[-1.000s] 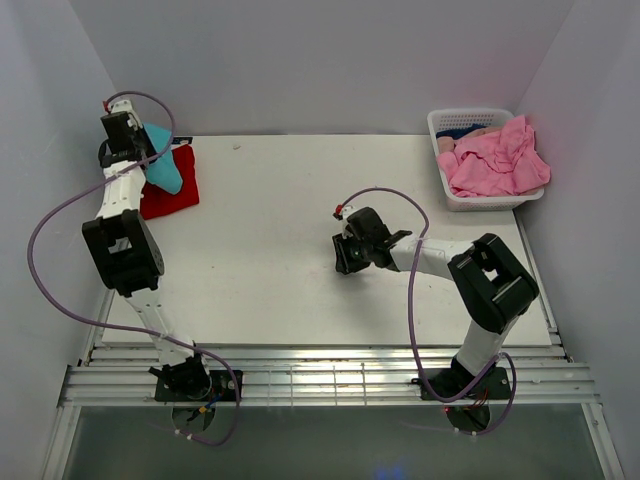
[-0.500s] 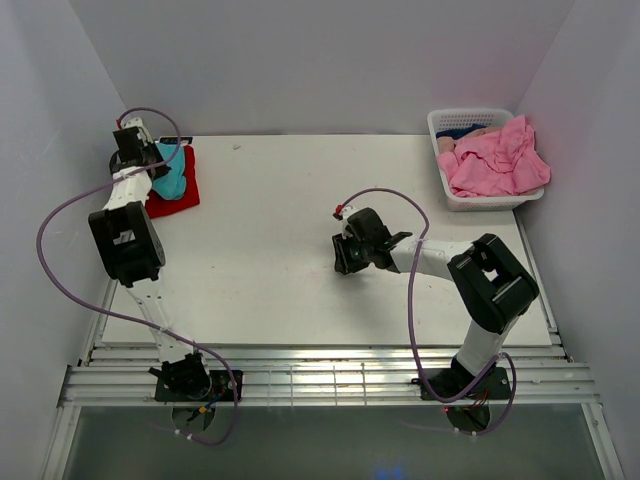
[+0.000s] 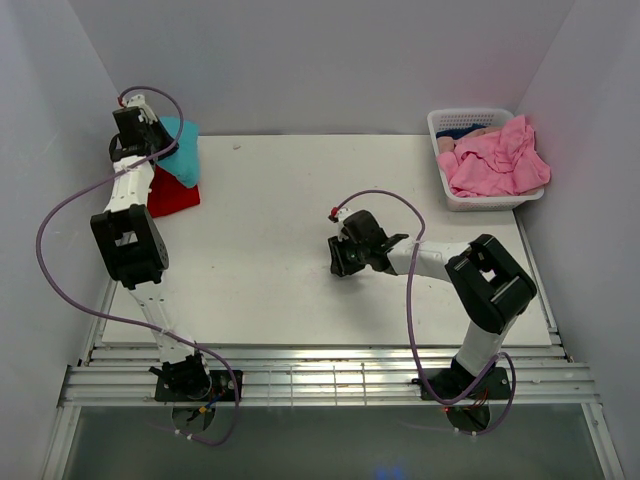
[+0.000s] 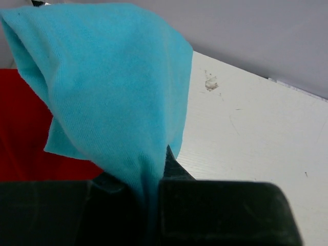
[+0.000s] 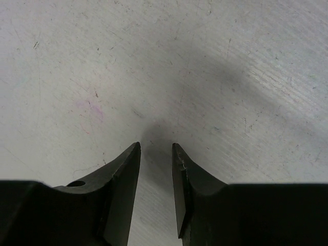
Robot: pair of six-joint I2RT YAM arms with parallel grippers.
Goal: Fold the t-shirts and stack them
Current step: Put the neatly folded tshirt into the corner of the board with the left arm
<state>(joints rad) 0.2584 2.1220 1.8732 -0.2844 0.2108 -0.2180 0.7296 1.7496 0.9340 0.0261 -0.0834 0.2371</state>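
Teal shirt (image 3: 180, 152) clamped in my left tool (image 4: 152, 187), hanging over red shirt (image 3: 172, 195) at far-left tabletop (image 3: 290, 200) corner. Red lies just below, slightly nearer me. Right tool (image 5: 156, 164) apart, empty, mid-tabletop, well away.

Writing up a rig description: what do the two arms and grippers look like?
The left arm and right arm share white links and bulky black joint housings. A loose purple cable loops along each, with a small red tip near the wrist. The left gripper and right gripper are black; the right's two fingers taper.
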